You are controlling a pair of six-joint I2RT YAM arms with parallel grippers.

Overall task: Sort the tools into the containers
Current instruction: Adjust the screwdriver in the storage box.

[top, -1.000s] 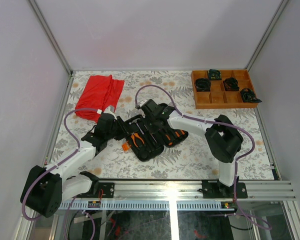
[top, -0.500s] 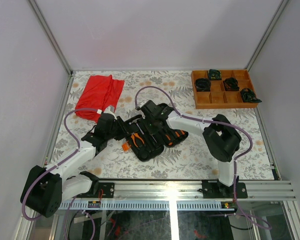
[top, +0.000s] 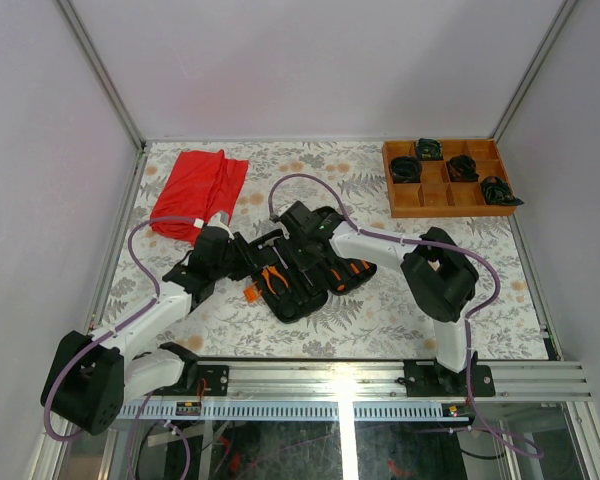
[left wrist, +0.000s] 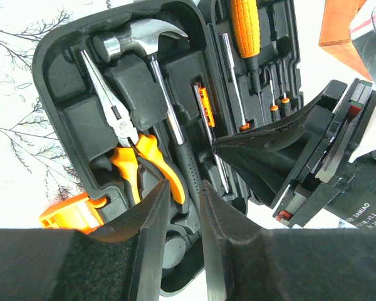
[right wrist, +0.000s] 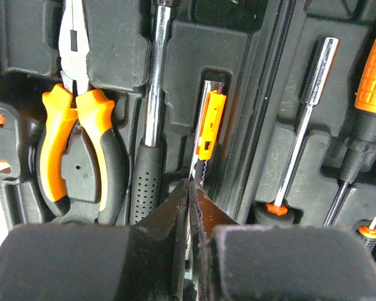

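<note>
Right wrist view: I see the right hand [right wrist: 189, 188] pinched closed on the toothed blade [right wrist: 200, 160] in the open tool case [top: 300, 270], mid-worktop. Left hand [left wrist: 183, 207] stands slightly parted, holding nothing, over the pliers [left wrist: 135, 150].

The open tool case [top: 298, 270] lies in the middle of the table [top: 380, 320], and both arms crowd over it. The right gripper [right wrist: 189, 194] sits low over the middle slot, tips pinched together at the thin silver-and-orange tool [right wrist: 207, 135]. The hammer [left wrist: 151, 59] and pliers [left wrist: 128, 147] fill the slots just beside it. The left gripper [left wrist: 182, 194] hangs at the case's left edge, jaws a little apart. It may be touching the rim; the view is too close to tell. The red cloth [top: 195, 192] covers the far left corner. The wooden tray [top: 445, 180] fills the far right corner. Bare table lies in front of the case and to its right.
</note>
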